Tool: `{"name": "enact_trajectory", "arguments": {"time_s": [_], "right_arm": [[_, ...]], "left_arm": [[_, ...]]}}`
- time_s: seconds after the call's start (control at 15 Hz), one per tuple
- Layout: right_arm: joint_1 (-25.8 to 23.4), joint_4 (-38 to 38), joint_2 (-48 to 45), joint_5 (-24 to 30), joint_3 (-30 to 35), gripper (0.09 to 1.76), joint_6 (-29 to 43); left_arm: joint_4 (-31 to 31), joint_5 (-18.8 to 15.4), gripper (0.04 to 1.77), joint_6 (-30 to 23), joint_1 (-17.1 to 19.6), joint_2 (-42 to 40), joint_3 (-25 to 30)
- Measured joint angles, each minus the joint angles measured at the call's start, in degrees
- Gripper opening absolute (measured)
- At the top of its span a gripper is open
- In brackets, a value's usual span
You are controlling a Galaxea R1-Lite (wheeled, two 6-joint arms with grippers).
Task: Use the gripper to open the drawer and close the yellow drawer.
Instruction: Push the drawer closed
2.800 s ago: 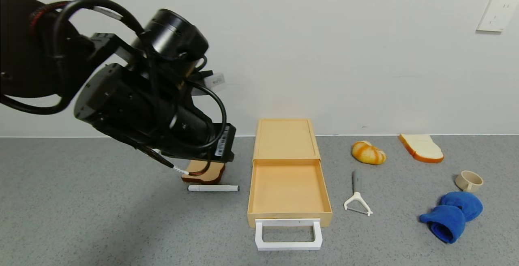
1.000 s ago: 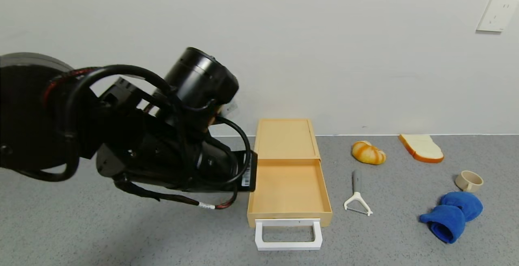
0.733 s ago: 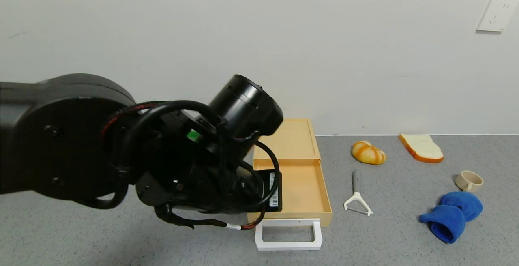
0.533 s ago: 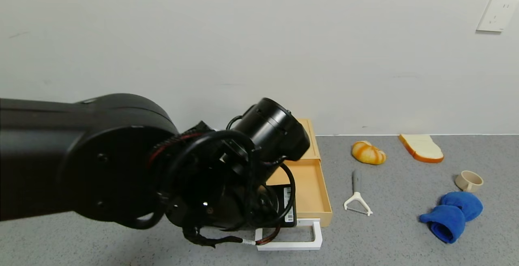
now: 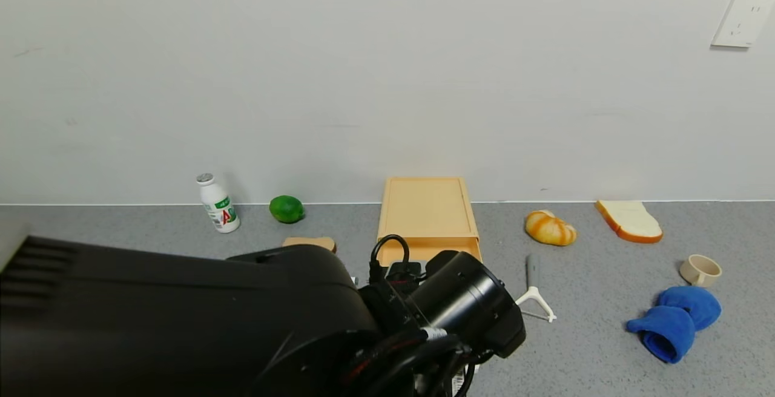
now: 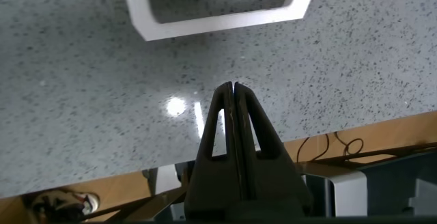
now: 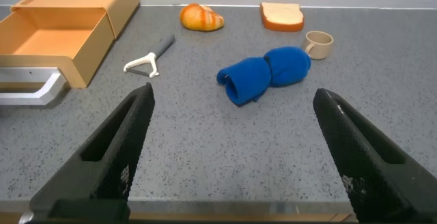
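With the pale yellow-tan plastic drawer [image 7: 58, 36] standing pulled out at the table's middle, long axis running wall to robot and white loop handle [image 6: 215, 9] facing the robot, closing looks in hand: the black left gripper [image 6: 233, 91], fingers pressed together, sits just before that handle and likely must push it wallward, while the right gripper [image 7: 232, 152] idles spread wide.

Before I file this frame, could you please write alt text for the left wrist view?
The left gripper, its two black fingers pressed together, points down at the grey speckled countertop just short of the drawer's white loop handle, not touching it. Past the counter edge, cables and a wood-coloured floor show.
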Motion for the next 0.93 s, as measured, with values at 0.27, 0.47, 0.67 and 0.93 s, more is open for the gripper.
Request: {"name": "enact_trajectory", "arguments": {"time_s": [0.27, 0.47, 0.67, 0.93], "right_arm": [[0.00, 0.00, 0.00, -0.02, 0.00, 1.71, 0.00], [0.00, 0.00, 0.00, 0.01, 0.00, 1.71, 0.00], [0.00, 0.00, 0.00, -0.02, 0.00, 1.71, 0.00], [0.00, 0.00, 0.00, 0.00, 0.00, 1.71, 0.00]], "left_arm": [[-4.44, 0.48, 0.11, -2.71, -2.39, 2.10, 4.30], [-4.55, 1.33, 0.11, -4.27, -2.84, 4.24, 4.99], [-4.66, 2.43, 0.11, -4.90, -2.84, 6.31, 4.66], [-7.11, 2.54, 0.11, -5.53, -2.80, 8.87, 4.38]]}}
